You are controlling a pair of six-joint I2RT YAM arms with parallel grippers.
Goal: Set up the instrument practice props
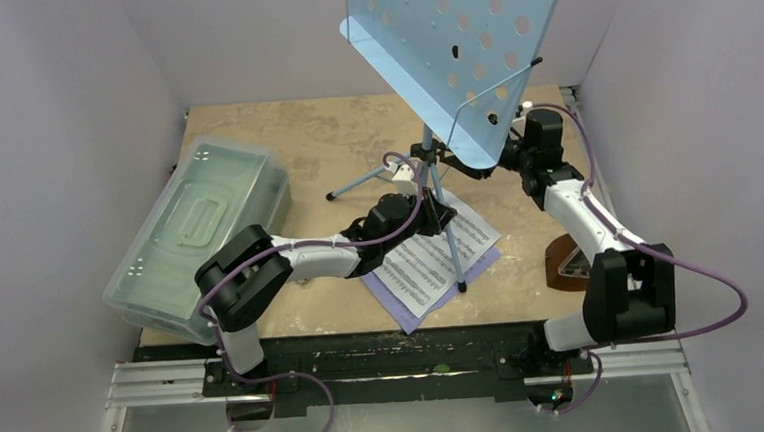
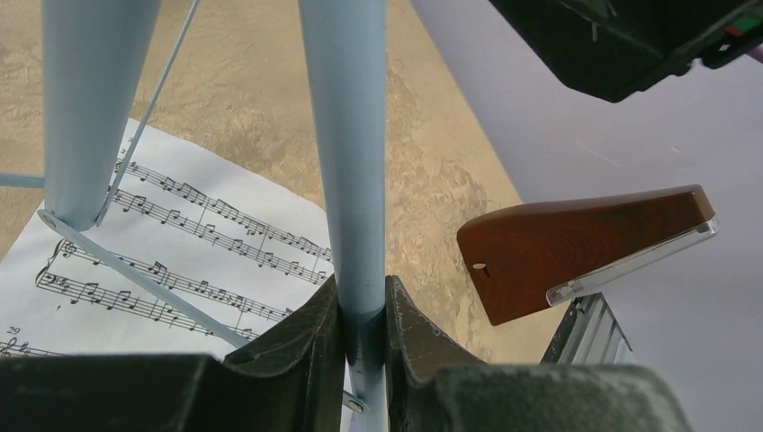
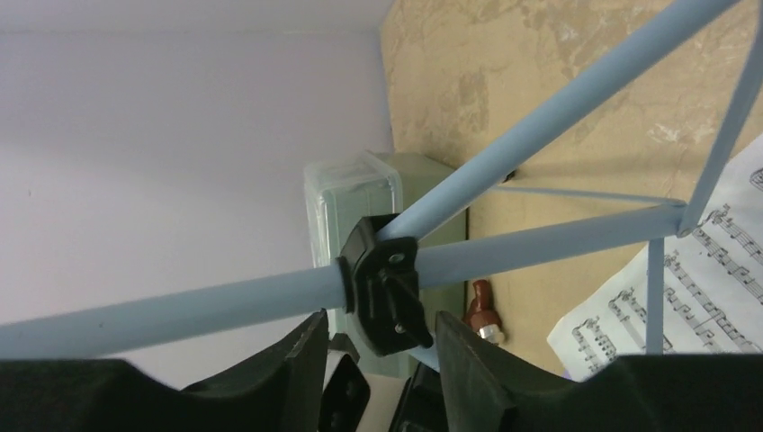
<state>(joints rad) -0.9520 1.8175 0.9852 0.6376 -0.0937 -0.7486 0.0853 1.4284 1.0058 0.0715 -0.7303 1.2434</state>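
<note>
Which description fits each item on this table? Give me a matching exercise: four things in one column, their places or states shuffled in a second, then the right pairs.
1 music stand
2 sheet music
3 metronome
4 clear box

A flat on the table, beneath the stand
B on the table's left side
C brown, near the table's right edge
D clamped low down in the left gripper

Pairs: 1-D, 2-A, 3-C, 4-B

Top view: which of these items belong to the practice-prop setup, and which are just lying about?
Job:
- light-blue music stand
- sheet-music pages, flat under the stand's legs
- brown metronome, partly hidden by the right arm

Lying about:
- clear lidded box, at the table's left edge
</note>
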